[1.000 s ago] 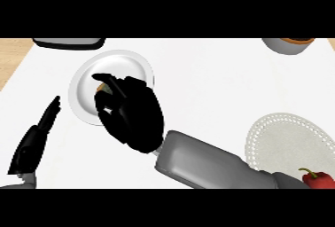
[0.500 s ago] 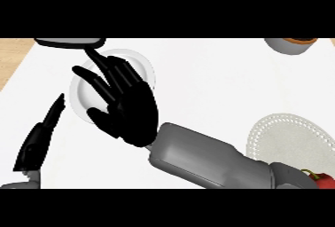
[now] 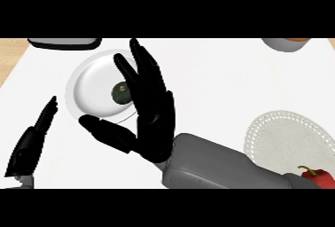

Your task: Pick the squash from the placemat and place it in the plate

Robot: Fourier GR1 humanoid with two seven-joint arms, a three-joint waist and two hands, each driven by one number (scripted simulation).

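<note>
Right hand (image 3: 153,122) fully open, empty, above plate (image 3: 88,84) with squash (image 3: 121,92)

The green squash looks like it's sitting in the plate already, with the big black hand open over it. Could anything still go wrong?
Possibly. The right hand hangs open over the white plate, its fingers right beside the squash; pulling back, they might nudge the squash or the plate. The forearm crosses near the placemat and the red pepper, so a wide swing could brush them.
</note>
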